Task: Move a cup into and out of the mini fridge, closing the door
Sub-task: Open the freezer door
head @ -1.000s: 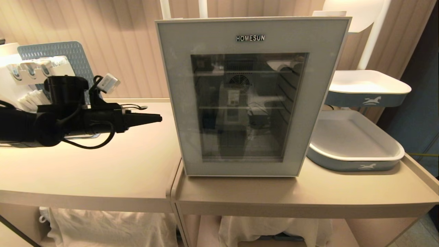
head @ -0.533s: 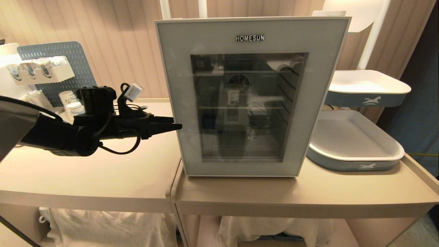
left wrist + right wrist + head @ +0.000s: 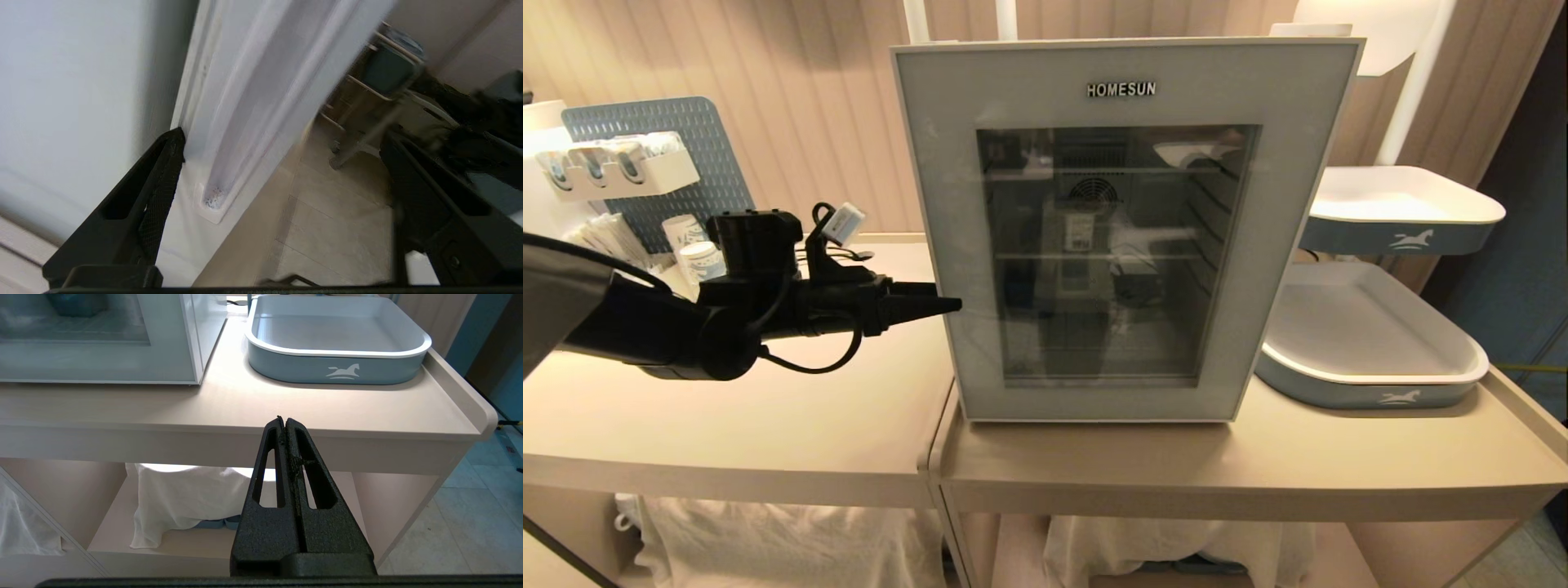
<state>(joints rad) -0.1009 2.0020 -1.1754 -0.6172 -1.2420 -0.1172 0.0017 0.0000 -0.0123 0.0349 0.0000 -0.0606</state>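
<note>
Door [image 3: 1123, 90] of the mini fridge [image 3: 73, 81] looks shut or nearly so from the head view, framed front flush, sitting on the right-hand cart's top. Left claw [image 3: 947, 305] has moved in from well out over the left bench a second ago and now has its tips at the door's left edge, about mid-height. Left wrist view shows the jaws spread wide, one finger [image 3: 163, 171] touching the seam where door frame meets white cabinet side, the other out in front of the door, so the door edge sits between them. Head view also hints the frame has shifted a hair versus a second ago, too small to call as opening. My read: this is the start of the door pull, claw positioned to hook or pinch the edge, nothing gripped yet. Cup: can't identify one for certain; a pale dish-like shape [image 3: 1188, 153] shows as a reflection in the door glass, and small white containers [image 3: 690, 245] stand at the far left by the pegboard, one of these could be it. Right claw [image 3: 284, 421] is parked low in front of the bench edge, fingers pressed together, empty. Blue tray [image 3: 339, 371] sits right of the fridge, unused. Risk: the fingertip slipping off that thin seam when the pull starts.
</note>
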